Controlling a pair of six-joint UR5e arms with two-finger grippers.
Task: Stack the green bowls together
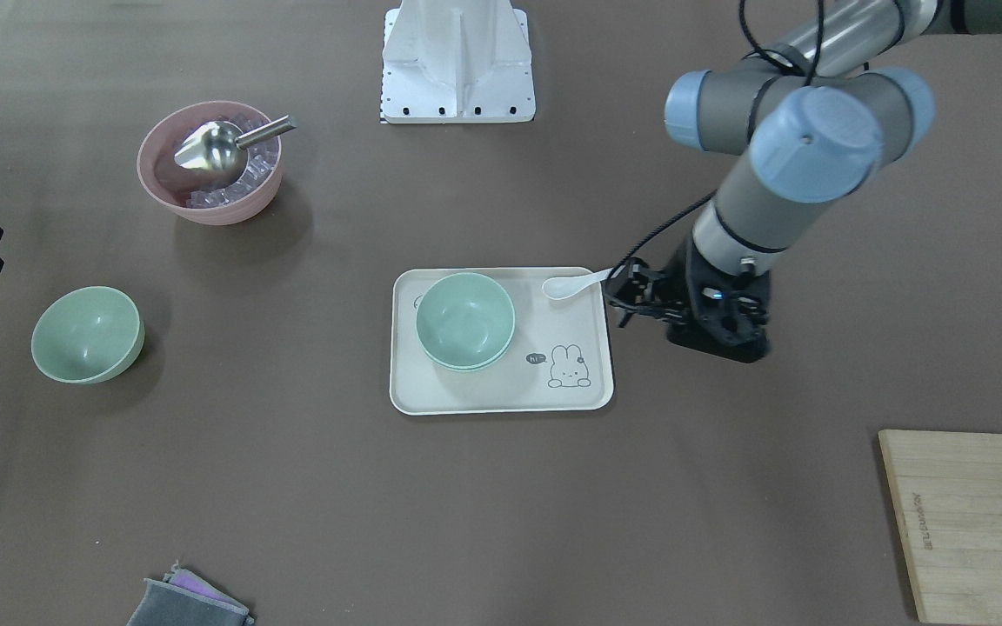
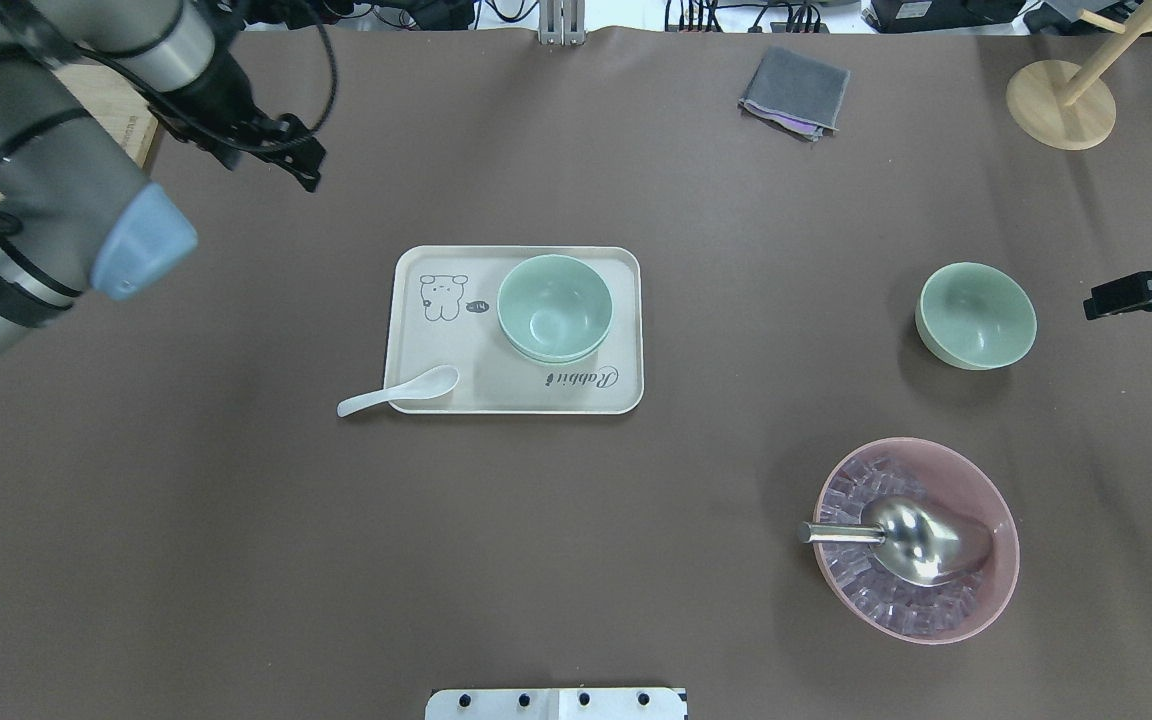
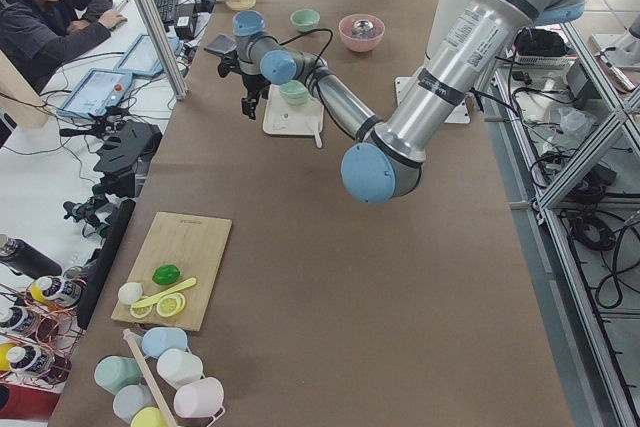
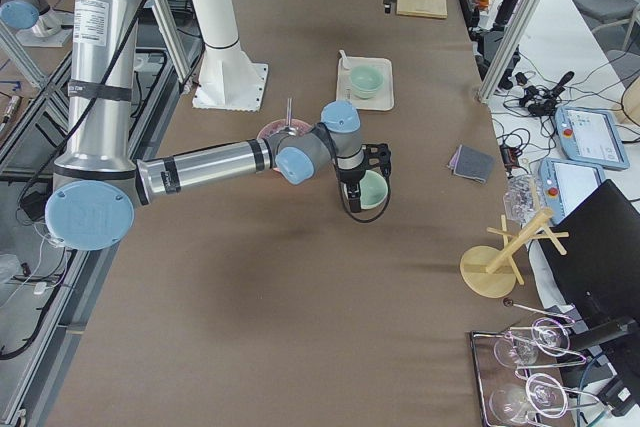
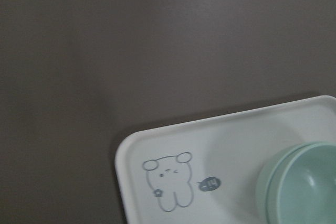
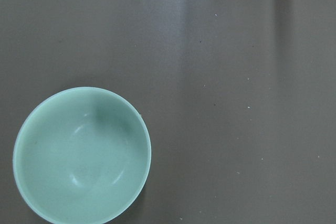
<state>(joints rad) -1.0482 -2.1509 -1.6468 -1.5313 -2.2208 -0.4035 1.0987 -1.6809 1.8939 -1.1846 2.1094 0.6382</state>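
Two green bowls (image 1: 464, 317) sit nested, one in the other, on a cream rabbit tray (image 1: 575, 393). They also show in the overhead view (image 2: 554, 305) and the left wrist view (image 5: 304, 187). A third green bowl (image 2: 976, 315) stands alone on the table at my right and fills the lower left of the right wrist view (image 6: 81, 156). My left gripper (image 2: 311, 175) hangs off the tray's left side, looks open and is empty. My right gripper (image 2: 1094, 302) is just right of the lone bowl, looks open and is empty. No fingers show in either wrist view.
A white spoon (image 2: 401, 390) lies across the tray's near left corner. A pink bowl (image 2: 1008, 560) with ice cubes and a metal scoop (image 2: 921, 540) stands at the near right. A grey cloth (image 2: 796, 90), a wooden stand (image 2: 1061, 105) and a cutting board (image 1: 971, 522) lie at the far edges.
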